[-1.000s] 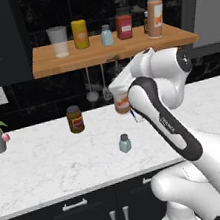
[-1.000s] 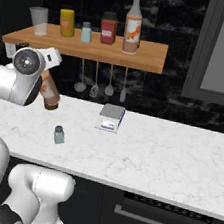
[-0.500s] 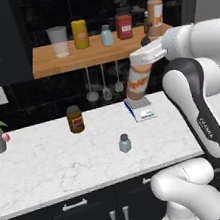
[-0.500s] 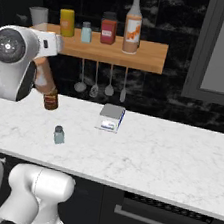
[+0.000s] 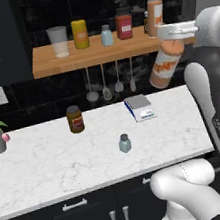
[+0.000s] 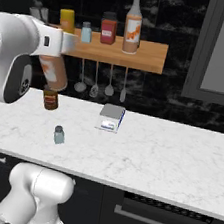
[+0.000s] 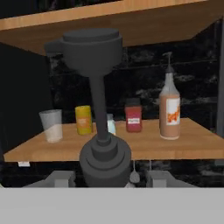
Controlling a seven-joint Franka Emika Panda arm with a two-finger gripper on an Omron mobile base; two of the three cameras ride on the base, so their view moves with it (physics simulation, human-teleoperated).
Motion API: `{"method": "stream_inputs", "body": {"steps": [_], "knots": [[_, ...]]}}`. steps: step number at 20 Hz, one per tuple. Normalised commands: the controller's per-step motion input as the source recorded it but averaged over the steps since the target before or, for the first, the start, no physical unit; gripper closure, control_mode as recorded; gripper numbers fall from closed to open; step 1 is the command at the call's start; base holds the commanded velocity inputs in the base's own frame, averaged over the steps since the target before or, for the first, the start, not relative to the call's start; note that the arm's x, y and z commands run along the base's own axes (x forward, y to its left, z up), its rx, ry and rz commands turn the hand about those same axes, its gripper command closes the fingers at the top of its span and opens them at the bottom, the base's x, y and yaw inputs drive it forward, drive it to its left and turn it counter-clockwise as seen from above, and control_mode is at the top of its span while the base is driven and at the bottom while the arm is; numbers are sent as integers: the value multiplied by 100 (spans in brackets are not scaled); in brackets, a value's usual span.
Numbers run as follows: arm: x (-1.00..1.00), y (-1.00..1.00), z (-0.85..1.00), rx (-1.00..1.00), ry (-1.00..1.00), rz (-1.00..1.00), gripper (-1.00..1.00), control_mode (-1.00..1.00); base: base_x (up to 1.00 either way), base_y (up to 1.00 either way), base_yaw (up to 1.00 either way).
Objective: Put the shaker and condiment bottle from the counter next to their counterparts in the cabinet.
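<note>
1. My fingers (image 5: 169, 35) are clamped on the bottle (image 5: 164, 65) near its slim neck, carrying it tilted in the air just in front of the right end of the wooden shelf (image 5: 73, 62), well above the table (image 5: 55, 162).

2. From the hand view the bottle's dark pump cap (image 7: 89, 46) and thin stem rise straight up the middle, with the shelf beyond; my fingertips themselves are visible at the bottom edge.

3. Its twin (image 5: 154, 9) stands upright on the shelf's right end, orange-brown with an orange-and-white label, next to a red-labelled jar (image 5: 124, 26), the shelf's own pale-blue shaker (image 5: 106, 35), a yellow canister (image 5: 80, 34) and a clear cup (image 5: 59, 41).

4. The small shaker (image 5: 125, 143) I have yet to fetch sits alone on the white marble-veined table, near its front edge, well apart from a brown jar (image 5: 74, 119) and a flat scale-like box (image 5: 141, 108).

5. I judge the bottle tall, smooth and top-narrow: rigid, likely slippery, and prone to swing or tip when held high. A grip nearer the wide body would steady it.

6. The shaker looks light, hard and squat; I would pinch it across its body, below the grey cap.

7. The plank is thick-edged, matte wood; ladles hang beneath it.
</note>
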Motion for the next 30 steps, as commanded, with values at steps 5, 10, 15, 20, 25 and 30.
{"method": "stream_inputs", "body": {"steps": [5,10,15,20,25,30], "knots": [[-15,-53,20,11,0,-33,100,-100,0,0,0],[-1,-5,15,1,-3,-14,100,-100,0,0,0],[5,-20,37,4,-3,-19,100,-100,0,0,0],[6,0,23,4,0,-9,100,-100,0,0,0],[2,0,25,7,-2,-1,100,-100,0,0,0],[16,0,2,1,-2,0,100,-100,0,0,0]]}}
